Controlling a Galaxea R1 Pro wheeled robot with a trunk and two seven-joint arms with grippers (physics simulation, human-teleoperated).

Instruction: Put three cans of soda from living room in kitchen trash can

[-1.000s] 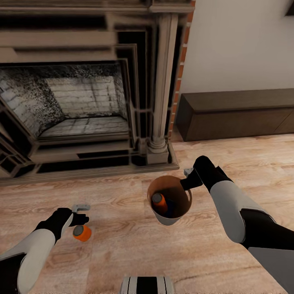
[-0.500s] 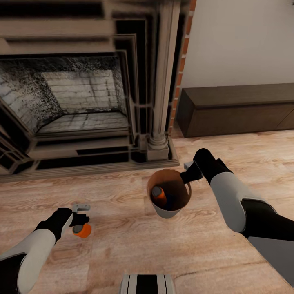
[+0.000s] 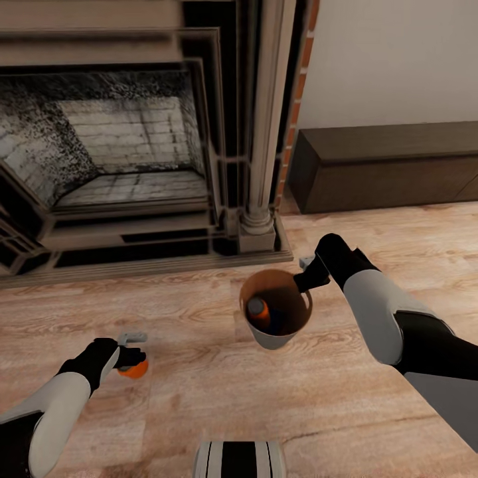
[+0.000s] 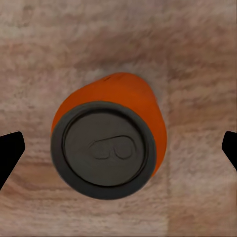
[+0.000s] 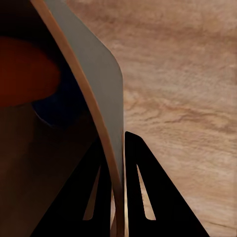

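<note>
Orange can [image 4: 111,133], dark grey top, upright.

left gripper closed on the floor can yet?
No. In the left wrist view the orange can stands between the left gripper's fingertips, with bare floor showing either side.

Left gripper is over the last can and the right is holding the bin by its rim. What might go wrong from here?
1. The left gripper is open wide around the orange can, fingertips apart from it; closing off-centre might tip the can over on the floor.
2. The right gripper pinches only the thin rim of the trash can, which hangs tilted with an orange can inside; it may slip or swing.
</note>
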